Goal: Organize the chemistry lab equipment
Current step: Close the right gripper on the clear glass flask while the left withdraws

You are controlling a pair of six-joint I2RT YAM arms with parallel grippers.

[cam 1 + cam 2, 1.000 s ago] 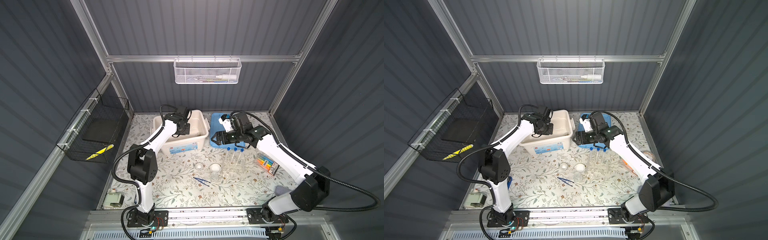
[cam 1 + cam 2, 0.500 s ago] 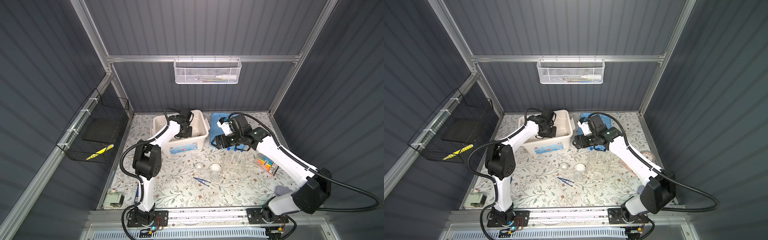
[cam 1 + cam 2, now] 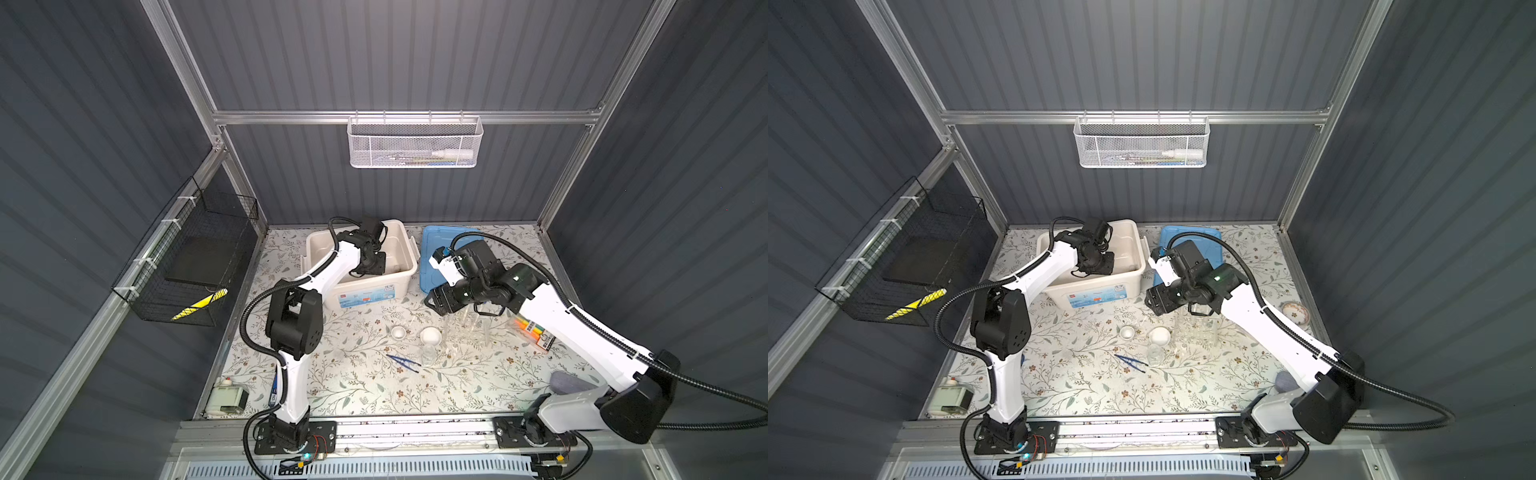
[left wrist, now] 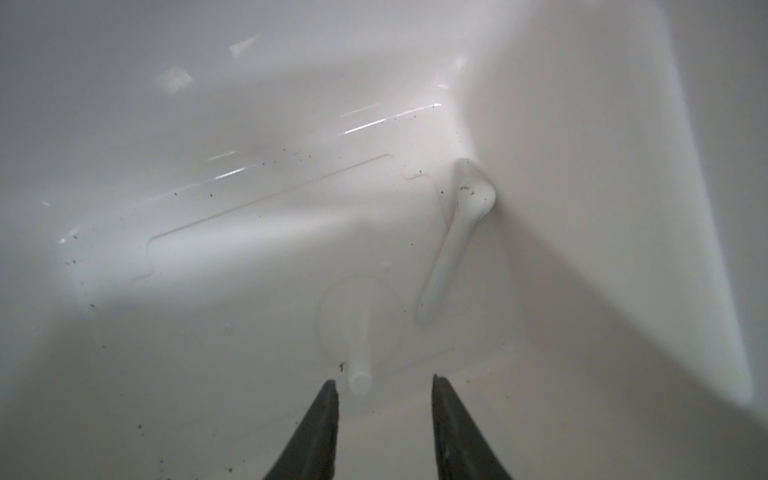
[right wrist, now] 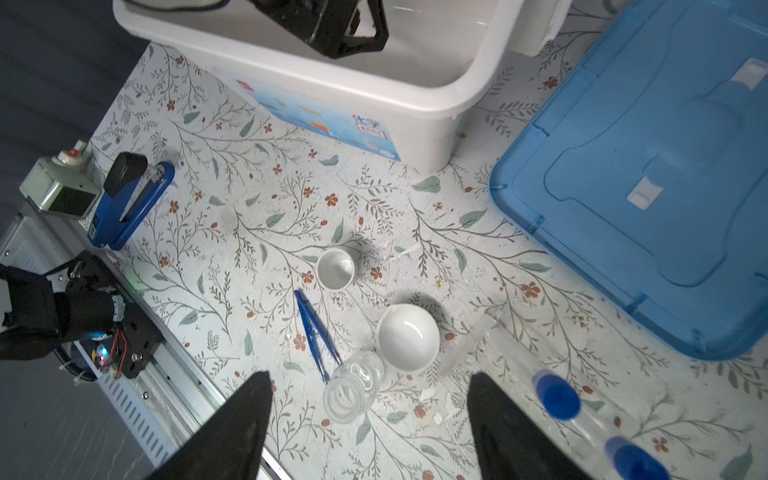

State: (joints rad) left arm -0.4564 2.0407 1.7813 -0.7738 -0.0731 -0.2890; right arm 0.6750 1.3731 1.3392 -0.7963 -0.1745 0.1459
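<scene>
Floral-patterned counter (image 3: 361, 386), enclosed by dark ribbed panels; contents are listed below.

- White bin (image 3: 409, 249): one, open-topped, placed at the back of the counter.
- Blue lid (image 3: 432, 245): one, laid flat just beside the bin.
- White rod (image 4: 453, 245): one, lying on the bin floor, its thick end against a wall.
- Left pincer (image 4: 383, 379): lowered inside the bin. Its jaws are parted partway and nothing is held between them; the rod lies apart from them.
- Right pincer (image 5: 368, 378): held above the middle of the counter, jaws spread wide, nothing gripped.
- White dishes: two are counted, a smaller white dish (image 5: 336, 268) and a larger white dish (image 5: 408, 336). Both are set upright mid-counter, near each other but apart.
- Blue tweezers (image 5: 316, 332): one pair, laid flat beside the dishes, tips by the flask.
- Small clear flask (image 5: 353, 386): one, upright, just beside the larger dish.
- Blue-capped test tubes (image 5: 557, 395): two caps are counted in the right wrist view.
- Clear rack (image 3: 467, 328): one, set right of the dishes and partly covered by the right arm in both top views. The tubes are seated upright in it.
- Pack of highlighters (image 3: 534, 332): one, near the counter's right edge.
</scene>
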